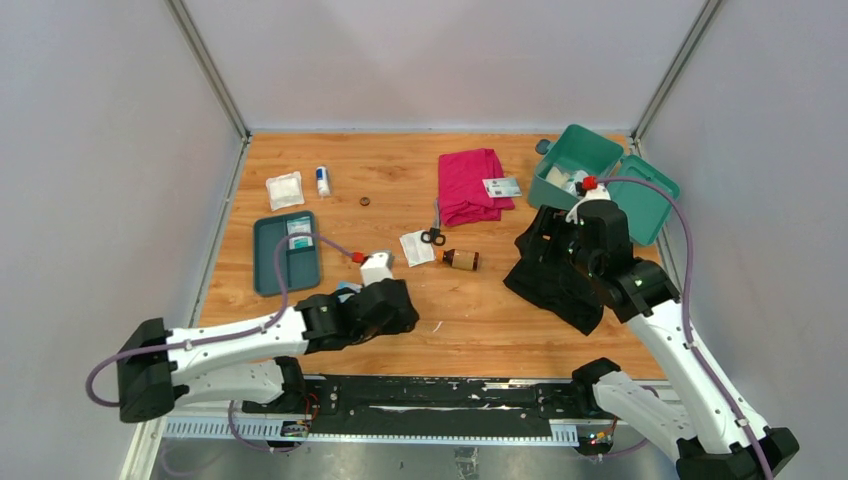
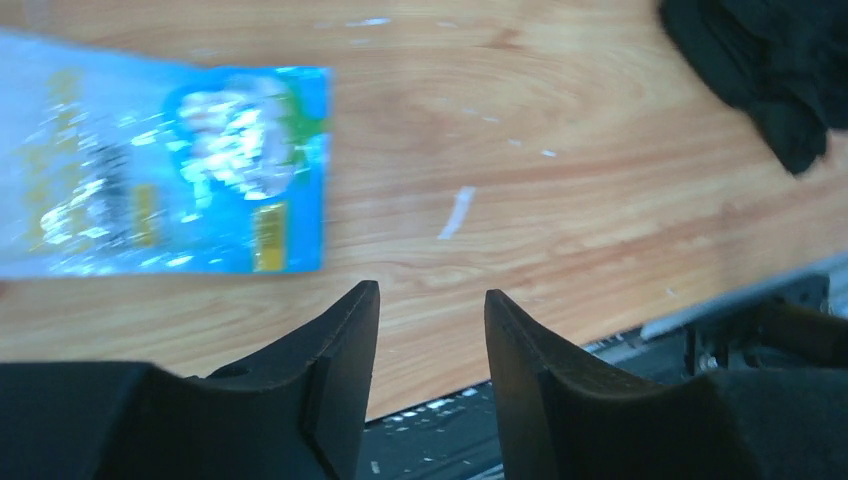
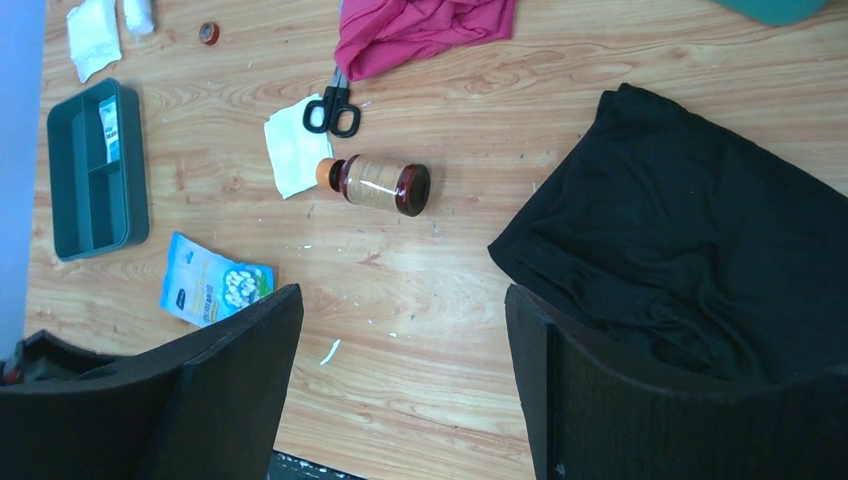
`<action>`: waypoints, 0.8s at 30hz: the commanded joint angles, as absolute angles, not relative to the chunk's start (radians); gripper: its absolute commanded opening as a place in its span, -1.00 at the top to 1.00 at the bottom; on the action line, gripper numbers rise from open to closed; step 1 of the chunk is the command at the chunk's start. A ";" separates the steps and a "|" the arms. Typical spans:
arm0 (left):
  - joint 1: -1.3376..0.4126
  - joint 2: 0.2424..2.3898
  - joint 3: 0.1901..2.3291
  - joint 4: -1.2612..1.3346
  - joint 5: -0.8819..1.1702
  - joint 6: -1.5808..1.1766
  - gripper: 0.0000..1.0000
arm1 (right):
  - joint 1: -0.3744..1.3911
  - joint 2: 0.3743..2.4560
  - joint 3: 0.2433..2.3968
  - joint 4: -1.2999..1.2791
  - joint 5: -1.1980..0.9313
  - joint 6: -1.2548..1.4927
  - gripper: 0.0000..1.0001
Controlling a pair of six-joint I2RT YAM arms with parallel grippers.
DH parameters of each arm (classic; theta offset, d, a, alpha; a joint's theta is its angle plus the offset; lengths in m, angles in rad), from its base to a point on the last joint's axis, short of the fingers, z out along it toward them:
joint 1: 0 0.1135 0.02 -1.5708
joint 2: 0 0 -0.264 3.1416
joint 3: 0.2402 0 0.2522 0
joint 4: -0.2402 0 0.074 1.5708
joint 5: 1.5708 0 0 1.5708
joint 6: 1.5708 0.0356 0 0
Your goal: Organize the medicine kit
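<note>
Under the left arm, seen from above, the blue packet (image 3: 215,292) is lying mostly hidden on the bench (image 2: 560,150), its print blurring at the wrist. Just beside it the left pincer (image 2: 430,290) is gaping narrowly, gripping nothing. The right pincer (image 3: 402,290) is standing wide, empty, beside the black cloth (image 3: 690,250).

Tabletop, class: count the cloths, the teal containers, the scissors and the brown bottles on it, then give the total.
Cloths: 2 (pink cloth, black cloth)
Teal containers: 2 (box, tray)
Scissors: 1
Brown bottle: 1
Total: 6
</note>
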State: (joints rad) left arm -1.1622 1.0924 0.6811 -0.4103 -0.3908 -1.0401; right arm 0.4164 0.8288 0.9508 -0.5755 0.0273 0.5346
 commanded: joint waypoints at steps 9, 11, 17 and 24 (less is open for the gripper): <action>-0.876 0.737 0.358 -0.523 -0.383 -1.234 -0.22 | 0.428 0.844 0.931 -0.554 -0.051 0.548 -0.56; -0.840 0.744 0.339 -0.509 -0.360 -1.221 -0.21 | 0.427 0.845 0.930 -0.554 -0.057 0.552 -0.56; -0.762 0.799 0.316 -0.464 -0.332 -1.180 -0.23 | 0.427 0.831 0.925 -0.560 -0.058 0.552 -0.56; -0.680 0.870 0.297 -0.365 -0.290 -1.114 -0.30 | 0.428 0.819 0.919 -0.574 -0.056 0.549 -0.56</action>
State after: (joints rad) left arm -0.7197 0.8288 0.3187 -0.4267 -0.3157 -1.1694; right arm 0.4164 0.8364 0.9371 -0.5598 -0.0452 0.5461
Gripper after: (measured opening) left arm 0.646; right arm 0.783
